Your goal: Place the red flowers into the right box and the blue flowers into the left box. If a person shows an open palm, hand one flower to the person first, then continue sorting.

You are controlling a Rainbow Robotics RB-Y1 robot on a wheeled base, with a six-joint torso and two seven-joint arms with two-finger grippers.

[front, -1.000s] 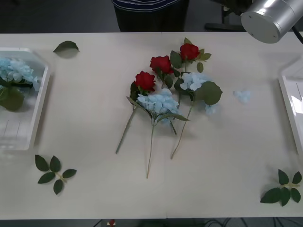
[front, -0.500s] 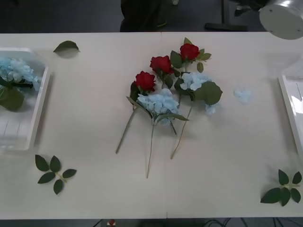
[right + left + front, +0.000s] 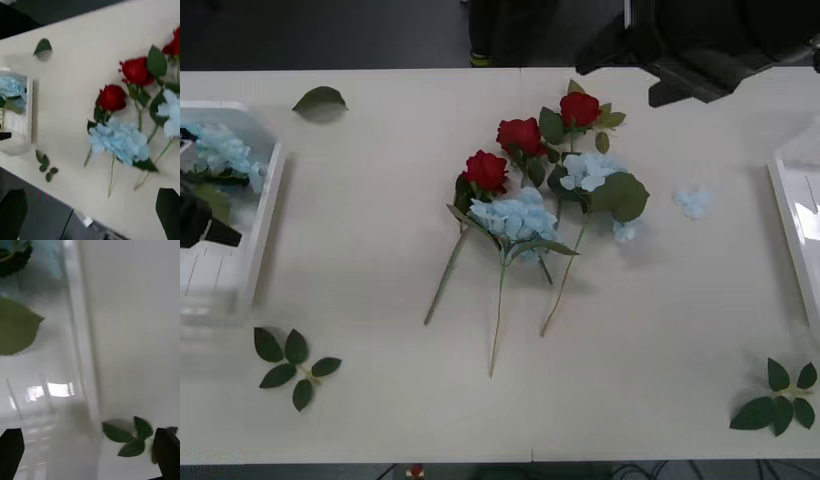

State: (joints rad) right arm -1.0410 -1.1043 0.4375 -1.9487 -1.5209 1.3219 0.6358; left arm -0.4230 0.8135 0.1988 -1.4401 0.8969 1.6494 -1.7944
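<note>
Left gripper (image 3: 200, 215) now in over the near part of the left box (image 3: 265, 225), where a second ago just the tray lay; jaws wide apart and empty, one of the blue flowers (image 3: 215, 150) already lying inside. Right gripper (image 3: 90, 217) swung in above the far side of the table (image 3: 360, 260), where the silver arm joint was a moment ago; jaws spread, holding nothing, looking down on the pile. Mid-table, unmoved: three red flowers (image 3: 522, 134) tangled with two more blue ones, stems crossing. Right box (image 3: 792, 230) at the table's right edge. No open palm held out, so plain sorting seems the step in hand. Likely next: a rose for the right arm, picked clear of the blue heads touching it
</note>
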